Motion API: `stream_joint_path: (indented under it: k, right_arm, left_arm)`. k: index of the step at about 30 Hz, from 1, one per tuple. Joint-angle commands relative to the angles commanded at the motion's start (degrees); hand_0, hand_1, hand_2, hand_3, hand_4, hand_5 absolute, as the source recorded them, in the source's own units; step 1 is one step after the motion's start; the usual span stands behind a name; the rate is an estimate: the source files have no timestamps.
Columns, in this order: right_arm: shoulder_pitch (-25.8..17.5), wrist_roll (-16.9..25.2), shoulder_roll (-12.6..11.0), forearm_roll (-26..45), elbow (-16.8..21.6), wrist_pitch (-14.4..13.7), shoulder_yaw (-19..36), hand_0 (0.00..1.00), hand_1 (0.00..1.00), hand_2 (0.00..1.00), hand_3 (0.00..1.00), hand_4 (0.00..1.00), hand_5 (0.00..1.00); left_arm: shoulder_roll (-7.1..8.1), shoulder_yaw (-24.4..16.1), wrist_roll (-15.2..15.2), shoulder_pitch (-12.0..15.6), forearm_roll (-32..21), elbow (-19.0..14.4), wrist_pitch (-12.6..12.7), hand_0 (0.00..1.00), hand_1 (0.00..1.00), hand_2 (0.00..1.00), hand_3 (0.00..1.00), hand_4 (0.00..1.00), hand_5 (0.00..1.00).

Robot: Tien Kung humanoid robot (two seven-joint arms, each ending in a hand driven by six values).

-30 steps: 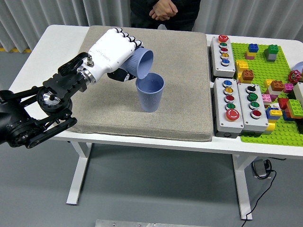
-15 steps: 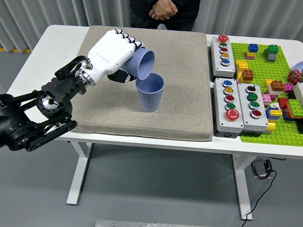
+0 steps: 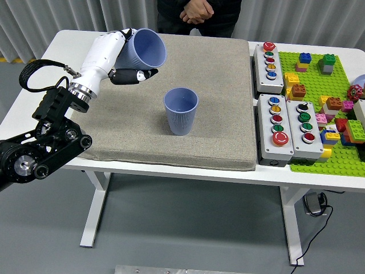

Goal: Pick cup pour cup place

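Observation:
A blue ribbed cup stands upright in the middle of the grey mat. My left hand, white with black fingertips, is shut on a second blue cup and holds it above the mat's far left part. The held cup is tilted, its mouth facing right and toward me. It is up and to the left of the standing cup, apart from it. The right hand is out of view.
Three grey button boxes lie right of the mat. A green baseplate with several toy bricks lies at the far right. A person stands at the far side, hands clasped.
My left hand has lifted the held cup up and to the left, away from the standing cup's rim, and turned it back toward upright.

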Motion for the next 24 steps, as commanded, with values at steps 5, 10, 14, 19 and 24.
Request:
stream_joint_path:
  k: [5,10,14,19,24]
  right_arm:
    - [-0.3,-0.1,0.1,-0.5,0.0,0.1,0.1,0.694,0.615,0.589,0.59,0.002,0.249]
    - [-0.4,-0.1,0.1,-0.4,0.0,0.1,0.0,0.694,0.615,0.59,0.59,0.002,0.251]
    - [-0.4,-0.1,0.1,-0.3,0.0,0.0,-0.1,0.694,0.615,0.589,0.59,0.002,0.249]
    - [-0.4,-0.1,0.2,0.0,0.0,0.0,-0.3,0.694,0.615,0.589,0.591,0.002,0.247]
    - [-0.4,-0.2,0.3,-0.1,0.0,0.1,-0.2,0.694,0.615,0.589,0.591,0.002,0.247]
  left_arm:
    - [-1.04,1.2,-2.4,1.0,-11.8,0.8,0.6,0.567,0.537,0.533,0.561,0.787,0.22]
    - [-2.33,2.0,-2.7,2.3,-11.7,2.7,2.3,0.566,0.535,0.532,0.561,0.783,0.221]
    - [-3.53,2.2,-3.5,3.2,-13.4,4.6,3.0,0.564,0.533,0.531,0.561,0.793,0.249]
    - [-6.33,1.1,-7.4,5.4,-17.8,7.1,4.3,0.563,0.534,0.538,0.564,0.805,0.279]
    - [-9.43,-0.8,-11.7,7.3,-24.3,9.2,5.3,0.563,0.534,0.538,0.564,0.805,0.279]
